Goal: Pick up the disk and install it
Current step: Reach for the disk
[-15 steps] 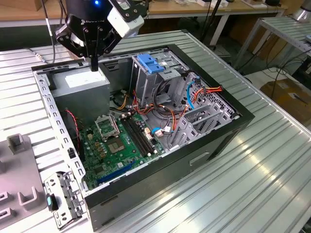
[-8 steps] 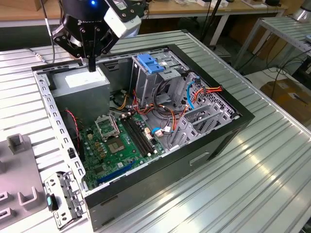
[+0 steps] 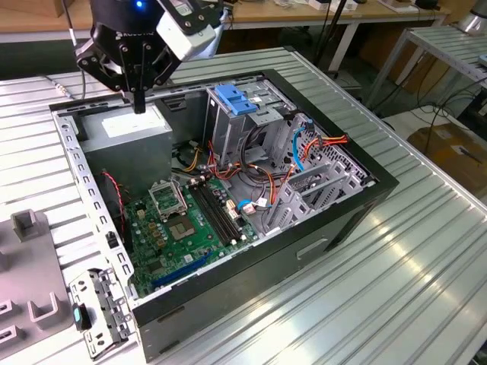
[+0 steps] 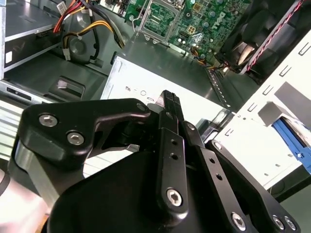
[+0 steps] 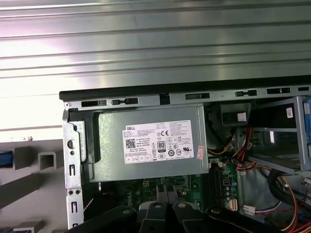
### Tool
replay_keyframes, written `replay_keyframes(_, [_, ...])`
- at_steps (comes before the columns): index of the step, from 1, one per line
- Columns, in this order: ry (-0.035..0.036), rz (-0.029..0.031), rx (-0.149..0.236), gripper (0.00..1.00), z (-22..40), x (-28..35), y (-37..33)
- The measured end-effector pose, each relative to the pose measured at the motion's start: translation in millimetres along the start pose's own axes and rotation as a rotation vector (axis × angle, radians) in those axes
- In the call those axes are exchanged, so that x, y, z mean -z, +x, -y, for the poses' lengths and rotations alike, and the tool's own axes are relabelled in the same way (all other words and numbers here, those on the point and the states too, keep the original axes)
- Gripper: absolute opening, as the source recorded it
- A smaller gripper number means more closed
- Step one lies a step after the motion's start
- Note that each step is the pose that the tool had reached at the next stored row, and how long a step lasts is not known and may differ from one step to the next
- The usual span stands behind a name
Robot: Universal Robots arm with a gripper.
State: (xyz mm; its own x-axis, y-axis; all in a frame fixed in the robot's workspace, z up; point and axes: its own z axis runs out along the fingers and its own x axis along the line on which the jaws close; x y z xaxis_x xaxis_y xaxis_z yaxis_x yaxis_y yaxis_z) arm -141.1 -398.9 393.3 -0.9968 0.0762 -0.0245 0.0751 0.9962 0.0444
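Exterior view shows the gripper (image 3: 139,105) hanging over the power supply (image 3: 129,125). The supply sits in the corner of the open computer case (image 3: 304,243) nearest the tabletop's (image 3: 396,289) edge on the exterior view's left. The gripper's fingers (image 4: 170,99) are pressed together with nothing between them, their tips just above the supply's labelled top.

The disk (image 4: 290,140) is outside the case, on the pale grey fixture (image 3: 30,289) that lies by that same tabletop edge. In the second wrist view a bright blue carrier rail shows past the case's perforated side wall. That rail runs slantwise away from the wall, so the long axis seems to cross the wall line. Which end leads cannot be told.

Inside the case, the green motherboard (image 3: 190,220) lies flat beside the tall grey cage (image 3: 228,129).
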Motion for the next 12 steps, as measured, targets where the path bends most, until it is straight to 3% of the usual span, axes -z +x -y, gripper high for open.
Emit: replay_keyframes(12, [0.0,0.0,0.0,0.11,0.9,0.3,11.4])
